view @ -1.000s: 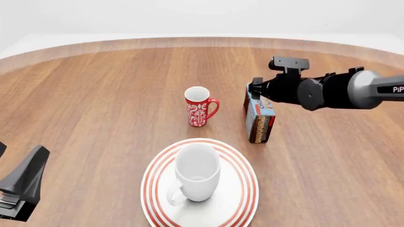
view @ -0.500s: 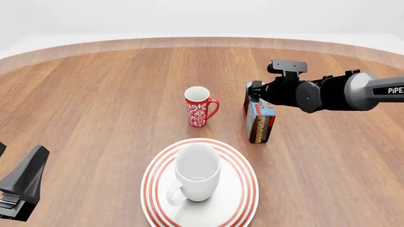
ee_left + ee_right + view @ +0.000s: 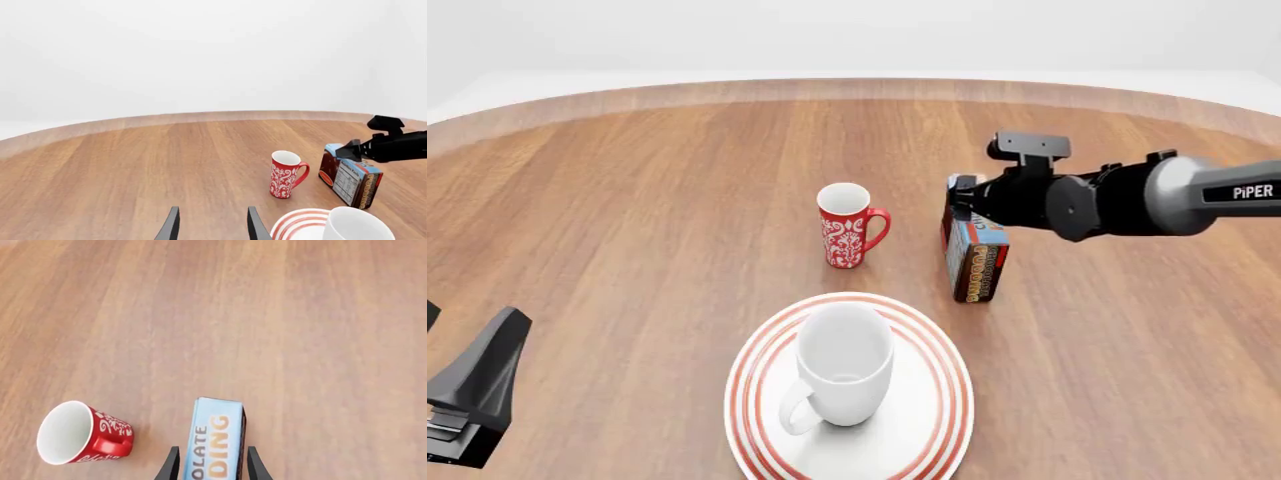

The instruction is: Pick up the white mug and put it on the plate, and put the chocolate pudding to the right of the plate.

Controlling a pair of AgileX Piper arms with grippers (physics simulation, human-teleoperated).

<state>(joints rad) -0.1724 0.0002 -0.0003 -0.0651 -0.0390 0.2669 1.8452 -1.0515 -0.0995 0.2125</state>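
Front view: taking the plate (image 3: 941, 425) as landmark, the left gripper (image 3: 474, 400) sits idle far to its left, fingers (image 3: 172, 226) parted around nothing. White mug (image 3: 843, 365) stands upright on the plate. Behind it is a red mug (image 3: 846, 226). Behind and right stands the chocolate pudding (image 3: 973, 256), with the right gripper (image 3: 210, 465) straddling its top, fingers on either side; actual contact is unclear.

The red mug (image 3: 287, 174) stands upright on the worktop (image 3: 133, 165). Beside its handle stands the pudding (image 3: 350, 176), with the right gripper (image 3: 350, 150) at its top. Nearer the camera, the white mug (image 3: 357, 225) sits on the plate (image 3: 300, 226).
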